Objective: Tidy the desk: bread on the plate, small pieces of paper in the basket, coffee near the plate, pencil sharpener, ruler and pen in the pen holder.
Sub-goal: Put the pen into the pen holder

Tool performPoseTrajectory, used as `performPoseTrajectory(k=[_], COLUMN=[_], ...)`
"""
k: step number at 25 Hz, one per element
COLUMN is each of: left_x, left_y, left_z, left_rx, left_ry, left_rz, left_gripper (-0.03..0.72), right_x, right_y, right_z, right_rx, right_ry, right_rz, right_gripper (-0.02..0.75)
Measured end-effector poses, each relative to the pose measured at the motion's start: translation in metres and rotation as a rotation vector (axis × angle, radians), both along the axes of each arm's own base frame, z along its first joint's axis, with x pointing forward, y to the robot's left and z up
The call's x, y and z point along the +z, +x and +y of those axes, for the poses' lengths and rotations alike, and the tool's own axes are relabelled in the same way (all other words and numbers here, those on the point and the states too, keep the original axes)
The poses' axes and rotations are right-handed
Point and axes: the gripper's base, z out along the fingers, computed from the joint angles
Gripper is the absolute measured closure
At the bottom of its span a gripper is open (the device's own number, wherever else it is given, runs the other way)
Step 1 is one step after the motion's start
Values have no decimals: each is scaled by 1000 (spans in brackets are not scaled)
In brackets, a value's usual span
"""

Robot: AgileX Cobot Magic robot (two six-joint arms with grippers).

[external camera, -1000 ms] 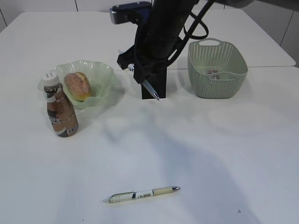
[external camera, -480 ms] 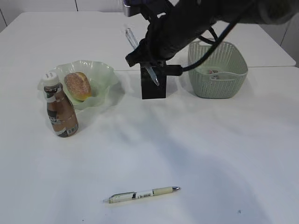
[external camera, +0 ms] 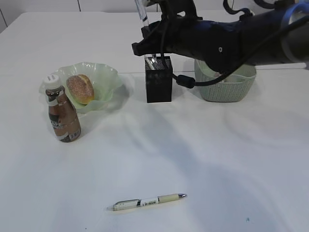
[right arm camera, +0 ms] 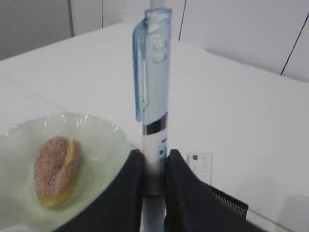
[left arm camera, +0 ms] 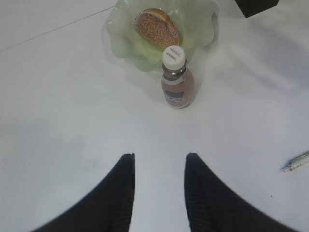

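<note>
Quick head count of what's on the table (external camera: pixel 203 159)

Two pens: one pale blue pen (right arm camera: pixel 153 92) with a clip, pinched in the right claw (right arm camera: pixel 153 181), and one cream-and-white pen (external camera: pixel 147 201) lying flat. One bread roll (external camera: pixel 80 88), one ruffled green plate (external camera: pixel 107 76), one coffee bottle (external camera: pixel 63 116) with a white cap, one black mesh pen holder (external camera: pixel 159 87), one green woven basket (external camera: pixel 227 89). Two claws total, counting the left claw (left arm camera: pixel 158 186). What's inside the basket I can't count from here.

Wide free desk (external camera: pixel 227 159) in front, one pen (external camera: pixel 146 201) lying there (near front edge), right arm (external camera: pixel 231 41) blocking pen holder (external camera: pixel 158 87) and basket (external camera: pixel 227 89)
</note>
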Motion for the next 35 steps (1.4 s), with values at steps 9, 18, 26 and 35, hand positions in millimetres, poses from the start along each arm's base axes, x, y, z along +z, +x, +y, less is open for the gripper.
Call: performPoseTrajectory(k=[9,18,26,35], left_x=[1,-10,-10,-10], left_y=[3,17,18,19], left_z=[-2,-9,-10,-10], left_rx=[-6,-8,-11,-12], left_ry=[-6,16,14,13], left_rz=[-18,22,16,14], left_gripper=[449,449,449,449], right_x=[-13,-22,-35,-63], right_y=[20,48,63,76], right_z=[-14,-5,-3,-21], right_rx=[-67,-75,-88,-134], right_ry=[65,83,89,68], right_rz=[-90,-122,-119,-67], right_gripper=[626,626,626,626])
